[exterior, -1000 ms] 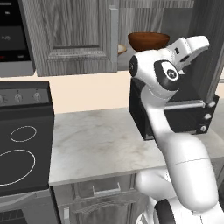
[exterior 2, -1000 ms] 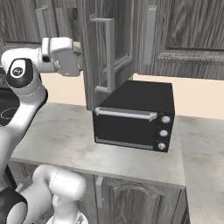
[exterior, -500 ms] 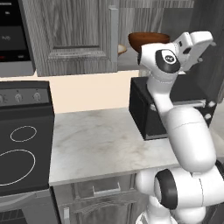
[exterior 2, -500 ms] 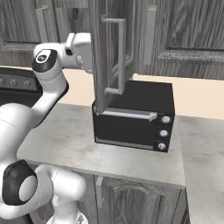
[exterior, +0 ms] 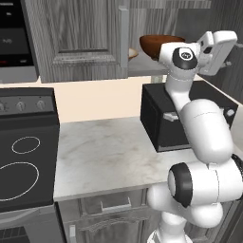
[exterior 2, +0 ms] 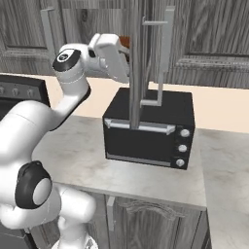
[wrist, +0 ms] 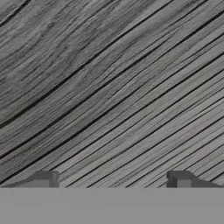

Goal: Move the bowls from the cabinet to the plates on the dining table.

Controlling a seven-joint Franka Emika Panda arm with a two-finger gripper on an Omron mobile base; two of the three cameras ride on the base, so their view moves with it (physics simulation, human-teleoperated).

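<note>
The arm is glossy white, built of rounded, bulging segments. Dark round caps mark its joints: one at 5 o'clock in the left base view, a smaller ringed disc at 1 o'clock. The hand is a white block.

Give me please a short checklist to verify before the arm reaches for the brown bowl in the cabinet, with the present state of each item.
1. Cabinet door open, shelf reachable: ok; the door stands edge-on in the right base view.
2. Brown bowl on the shelf, upright: ok.
3. Gripper open and empty: ok; the fingertips stand wide apart with nothing between them.
4. Gripper aimed at the bowl: not ok; the hand view faces grey wood grain, no bowl.
5. Second bowl located: cannot tell; a pale edge shows beside the door.
6. Black oven below clear of the arm: ok.
</note>
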